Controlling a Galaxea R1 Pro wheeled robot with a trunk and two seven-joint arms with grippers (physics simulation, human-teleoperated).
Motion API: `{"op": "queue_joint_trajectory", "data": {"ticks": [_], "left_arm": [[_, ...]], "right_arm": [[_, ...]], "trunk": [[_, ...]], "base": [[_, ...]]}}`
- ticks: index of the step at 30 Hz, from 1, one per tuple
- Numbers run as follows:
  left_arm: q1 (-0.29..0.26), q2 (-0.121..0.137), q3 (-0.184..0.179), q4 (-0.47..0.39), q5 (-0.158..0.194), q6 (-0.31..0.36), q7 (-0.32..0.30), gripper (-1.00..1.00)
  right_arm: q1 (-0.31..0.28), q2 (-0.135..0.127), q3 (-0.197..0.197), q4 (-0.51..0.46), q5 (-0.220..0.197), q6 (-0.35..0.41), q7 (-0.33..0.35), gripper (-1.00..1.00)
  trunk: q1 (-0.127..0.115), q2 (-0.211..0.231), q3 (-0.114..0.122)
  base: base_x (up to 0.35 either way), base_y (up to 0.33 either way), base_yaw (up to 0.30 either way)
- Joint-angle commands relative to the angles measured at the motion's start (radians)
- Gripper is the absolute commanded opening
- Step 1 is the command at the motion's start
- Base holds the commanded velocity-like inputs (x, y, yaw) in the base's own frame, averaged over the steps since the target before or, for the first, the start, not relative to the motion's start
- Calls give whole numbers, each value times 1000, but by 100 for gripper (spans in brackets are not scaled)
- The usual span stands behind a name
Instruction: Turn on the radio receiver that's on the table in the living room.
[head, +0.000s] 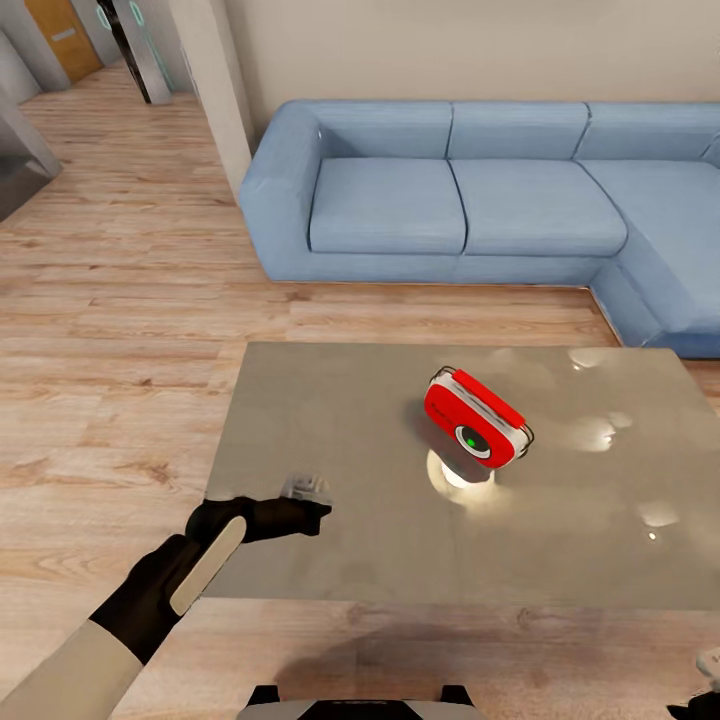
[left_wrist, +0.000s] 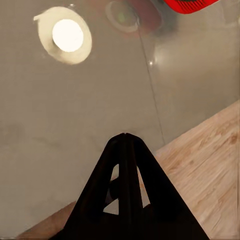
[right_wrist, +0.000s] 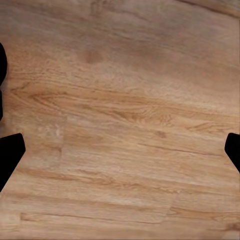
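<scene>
You are at the retreat step: the left gripper (head: 318, 510), jaws pressed together with nothing between them, hangs over the near edge of the table (head: 330, 400). The radio (head: 476, 417) stands tilted on the glossy grey top, well ahead of those jaws and off toward the robot's right, dial facing you. Next move, likely: draw the tips back, away from the table. The right gripper's fingers (right_wrist: 9, 155) stand wide over wood floor (right_wrist: 125, 115). Blue sofa (head: 450, 190) beyond the table.

— Can any writing be read?
— None. The red radio (head: 476, 417) near the middle of the table (head: 330, 400) shows a green dial but no legible label, brand or number.
</scene>
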Motion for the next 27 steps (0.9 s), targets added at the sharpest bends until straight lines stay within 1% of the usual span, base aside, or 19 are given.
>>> {"op": "queue_joint_trajectory", "data": {"ticks": [1, 2, 5, 6, 8, 10, 11, 12, 13, 14, 16, 19, 21, 22, 23, 24, 25, 26, 27], "left_arm": [[27, 6, 0, -11, -1, -2, -1, -100], [38, 11, 0, -15, -1, -2, -1, -100], [91, 47, 0, -40, -1, -4, -3, -100], [134, 82, 0, -66, 0, -11, -4, -100], [176, 115, 0, -95, 4, -48, -6, -100], [219, 161, 0, -118, 40, -100, -7, -100], [230, 181, 0, -123, 65, -114, -7, -100], [244, 210, -1, -126, 102, -134, -7, -100], [256, 228, -2, -128, 121, -151, -8, -100], [262, 236, -2, -128, 129, -161, -8, -100], [302, 266, -4, -125, 150, -208, -8, -100], [353, 289, -4, -99, 158, -249, -7, -100], [372, 294, -4, -65, 160, -270, -7, -100], [380, 296, -5, -32, 160, -289, -7, -100], [389, 296, -7, 57, 161, -342, -9, -100], [390, 295, -7, 83, 161, -358, -10, -100], [392, 290, -9, 162, 161, -407, -16, -100], [393, 285, -11, 211, 160, -435, -22, -100], [393, 282, -11, 234, 160, -446, -25, -100]], "right_arm": [[0, 1, 1, 37, 0, -22, -17, 100], [0, 1, 1, 46, 0, -26, -21, 100], [0, 1, 3, 72, 1, -40, -31, 100], [0, 2, 4, 80, 1, -48, -35, 100], [0, 4, 6, 84, 5, -52, -40, 100], [0, 6, 7, 87, 32, -55, -59, 100], [0, 7, 7, 90, 43, -58, -67, 100], [0, 7, 7, 100, 54, -68, -80, 100], [0, 7, 7, 109, 58, -75, -88, 100], [0, 8, 7, 112, 60, -78, -92, 100], [0, 9, 7, 125, 64, -87, -113, 100], [0, 9, 7, 130, 66, -90, -130, 100], [0, 9, 7, 131, 66, -91, -135, 100], [0, 8, 7, 132, 66, -91, -138, 100], [0, 9, 7, 140, 65, -91, -147, 100], [0, 10, 7, 145, 65, -91, -150, 100], [0, 15, 7, 167, 66, -93, -164, 100], [0, 21, 7, 183, 66, -98, -175, 100], [0, 24, 7, 190, 66, -100, -181, 100]], "trunk": [[0, 0, 0], [0, 0, 0], [0, 0, 0], [0, 0, 0], [0, 0, 0], [0, 0, 0], [0, 0, 0], [0, 0, 0], [0, 0, 0], [0, 0, 0], [0, 0, 0], [0, 0, 0], [0, 0, 0], [0, 0, 0], [0, 0, 0], [0, 0, 0], [0, 0, 0], [0, 0, 0], [0, 0, 0]], "base": [[0, 0, 0], [0, 0, 0], [0, 0, 0], [0, 0, 0], [0, 0, 0], [0, 0, 0], [0, 0, 0], [0, 0, 0], [0, 0, 0], [0, 0, 0], [0, 0, 0], [0, 0, 0], [0, 0, 0], [0, 0, 0], [0, 0, 0], [0, 0, 0], [0, 0, 0], [0, 0, 0], [0, 0, 0]]}}
